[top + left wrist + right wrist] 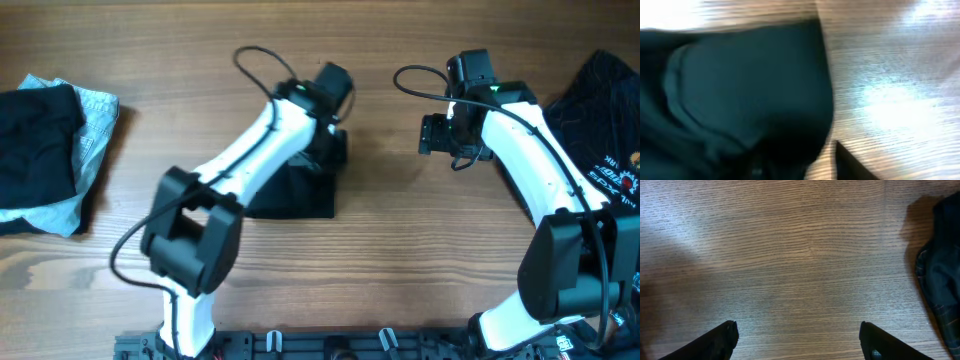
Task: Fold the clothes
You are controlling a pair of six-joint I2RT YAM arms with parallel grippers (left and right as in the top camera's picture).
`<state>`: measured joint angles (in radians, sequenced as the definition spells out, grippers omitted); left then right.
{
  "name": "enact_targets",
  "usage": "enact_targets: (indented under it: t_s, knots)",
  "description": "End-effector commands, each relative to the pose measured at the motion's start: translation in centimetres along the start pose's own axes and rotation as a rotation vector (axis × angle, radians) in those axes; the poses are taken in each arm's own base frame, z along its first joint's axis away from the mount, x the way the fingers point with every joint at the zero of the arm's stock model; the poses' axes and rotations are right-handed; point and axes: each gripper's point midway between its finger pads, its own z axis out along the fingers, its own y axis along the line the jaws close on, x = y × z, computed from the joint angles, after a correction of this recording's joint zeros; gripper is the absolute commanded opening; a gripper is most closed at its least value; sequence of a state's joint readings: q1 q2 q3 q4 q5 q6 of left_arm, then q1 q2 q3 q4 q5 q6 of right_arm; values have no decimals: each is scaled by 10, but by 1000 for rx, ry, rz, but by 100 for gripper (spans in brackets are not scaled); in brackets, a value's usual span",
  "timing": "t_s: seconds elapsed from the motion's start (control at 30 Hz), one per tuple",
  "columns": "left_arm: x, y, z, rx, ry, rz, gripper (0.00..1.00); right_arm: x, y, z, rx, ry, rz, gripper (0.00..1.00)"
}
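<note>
A folded black garment (pixel 295 190) lies at the table's middle, partly under my left arm. My left gripper (pixel 335 135) is at its far right corner, where the fabric rises up to the jaws. In the left wrist view the black garment (pixel 740 95) fills the left and is blurred. One finger (pixel 850 162) shows beside its edge and the other is hidden by the cloth. My right gripper (pixel 437 135) is open and empty over bare wood, seen also in the right wrist view (pixel 797 335). Black clothes with white print (pixel 600 110) are piled at the right.
A black garment (pixel 35 140) lies on a light blue one (pixel 95 135) at the table's left edge. The edge of the right pile (pixel 940 280) shows in the right wrist view. Arm bases and cables stand along the front edge.
</note>
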<state>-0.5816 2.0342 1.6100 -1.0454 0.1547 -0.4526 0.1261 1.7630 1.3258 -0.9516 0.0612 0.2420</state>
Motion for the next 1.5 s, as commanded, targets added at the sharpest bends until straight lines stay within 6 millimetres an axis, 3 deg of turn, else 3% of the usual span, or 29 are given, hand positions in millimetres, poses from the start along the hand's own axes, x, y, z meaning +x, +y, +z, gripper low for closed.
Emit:
enact_targets:
  t_s: [0.0, 0.03, 0.07, 0.1, 0.13, 0.2, 0.23, 0.33, 0.47, 0.63, 0.73, 0.83, 0.9, 1.03, 1.07, 1.13, 1.17, 1.2, 1.3, 1.37, 1.47]
  knots:
    - [-11, -13, -16, 12, -62, 28, 53, -4, 11, -10, -70, -17, -49, 83]
    - [-22, -9, -37, 9, -106, 13, 55, -2, 16, -11, -102, -12, -68, 83]
    - [-38, 3, -71, -3, -179, -20, 55, 0, 27, -12, -164, -6, -119, 83]
    - [-47, 16, -94, -17, -233, -49, 56, 2, 42, -16, -257, -3, -195, 83]
    - [-56, 32, -118, -25, -294, -87, 57, 9, 70, -26, -433, -7, -317, 83]
    - [-63, 67, -144, -27, -337, -182, 58, 21, 118, -58, -772, -40, -456, 82]
    - [-60, 81, -144, -35, -314, -227, 58, 23, 127, -67, -843, -49, -476, 82]
    - [-37, 110, -122, -51, -182, -313, 43, 35, 152, -77, -922, -37, -526, 71]
    - [-5, 133, -56, -103, -55, -340, 32, 61, 195, -66, -945, 44, -577, 66]
    - [33, 158, 27, -124, -14, -349, 33, 96, 242, -18, -959, 179, -637, 65]
    - [44, 180, 46, -176, -37, -418, 33, 105, 259, 24, -924, 238, -598, 66]
    - [46, 199, 45, -208, -37, -465, 39, 87, 252, 79, -736, 228, -430, 66]
    - [47, 207, 43, -210, -32, -492, 40, 66, 233, 99, -586, 170, -348, 72]
    - [46, 216, 41, -210, -37, -545, 42, 44, 198, 101, -470, 140, -244, 73]
    - [45, 219, 40, -208, -43, -568, 43, 39, 189, 98, -448, 133, -230, 75]
    - [33, 227, 17, -179, -100, -609, 46, 6, 164, 57, -418, 10, -224, 81]
    - [27, 227, 6, -154, -134, -618, 54, -6, 156, 40, -408, -43, -212, 82]
    - [15, 221, -8, -92, -193, -594, 68, -21, 146, 8, -410, -128, -210, 84]
    - [-18, 177, -39, 142, -328, -282, 80, -29, 126, -33, -372, -216, -198, 87]
    - [-21, 171, -42, 164, -343, -182, 89, -22, 120, -39, -352, -203, -199, 87]
    - [-27, 157, -46, 217, -379, -14, 96, -10, 115, -35, -335, -149, -197, 88]
